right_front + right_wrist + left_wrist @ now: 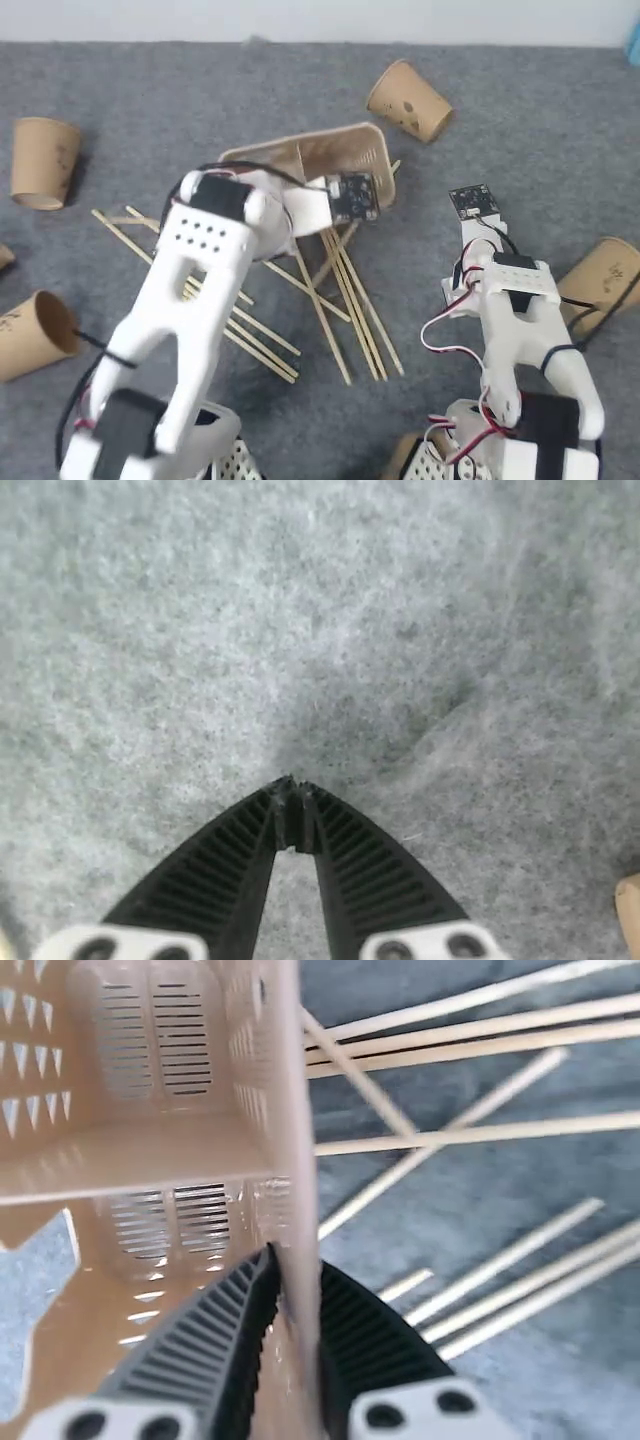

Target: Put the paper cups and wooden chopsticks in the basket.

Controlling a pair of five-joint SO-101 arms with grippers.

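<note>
My left gripper (295,1270) is shut on the side wall of the tan slotted basket (150,1150), one finger inside and one outside. In the high view the basket (330,150) lies at the middle back, tipped, under the left arm's wrist. Wooden chopsticks (345,290) lie scattered on the grey carpet in front of the basket, and beside its wall as chopsticks (450,1050). Paper cups lie on their sides: one cup (408,100) behind the basket, one (42,160) far left, one (35,335) front left, one (600,280) far right. My right gripper (293,785) is shut over bare carpet, holding nothing.
The grey carpet (500,130) covers the whole table. The right arm (505,300) stands between the chopsticks and the far right cup. A cup's rim (630,910) shows at the edge of the right wrist view. Another cup (400,460) lies near the arm bases.
</note>
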